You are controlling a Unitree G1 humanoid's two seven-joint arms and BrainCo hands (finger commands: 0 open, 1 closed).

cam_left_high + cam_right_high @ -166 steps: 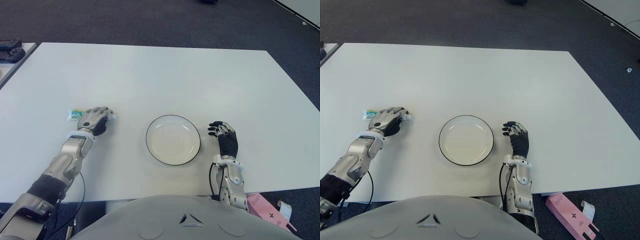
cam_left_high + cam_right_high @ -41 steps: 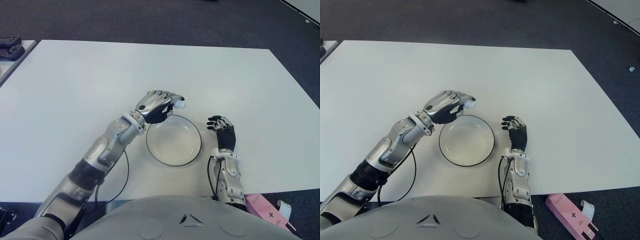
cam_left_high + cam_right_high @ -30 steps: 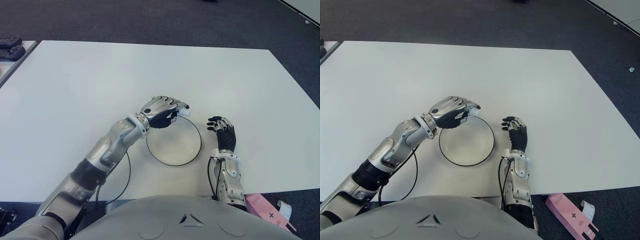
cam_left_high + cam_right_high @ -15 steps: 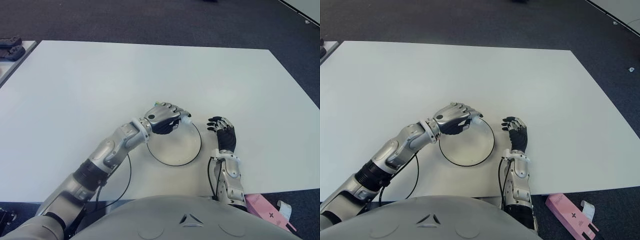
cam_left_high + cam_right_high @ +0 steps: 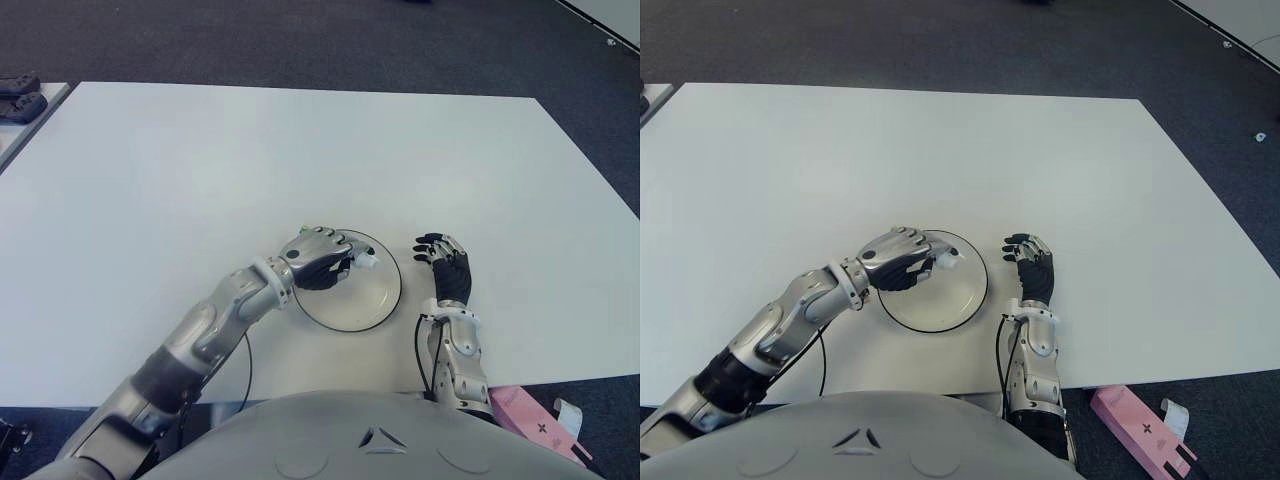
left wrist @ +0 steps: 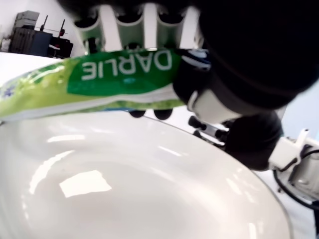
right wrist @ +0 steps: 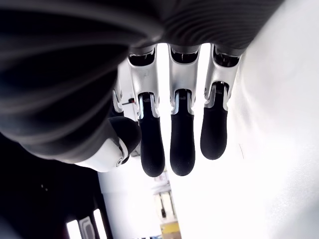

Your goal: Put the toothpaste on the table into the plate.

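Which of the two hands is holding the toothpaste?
The left hand, curled around the green toothpaste over the plate. The right hand shows right of the plate, holding nothing.

Silver-grey jointed arms, black cables, a grey torso; each robot hand has silver knuckles, black palm.

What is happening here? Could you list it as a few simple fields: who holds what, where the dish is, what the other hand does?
Holding hand: left hand, over the plate's left part
Held item: green toothpaste tube, fingers closed around it, above the dish
Plate: white with dark rim, on the white table, nothing lying in it
Other hand: right hand, beside the plate on its right, fingers relaxed, holding nothing
Stage: toothpaste not yet released
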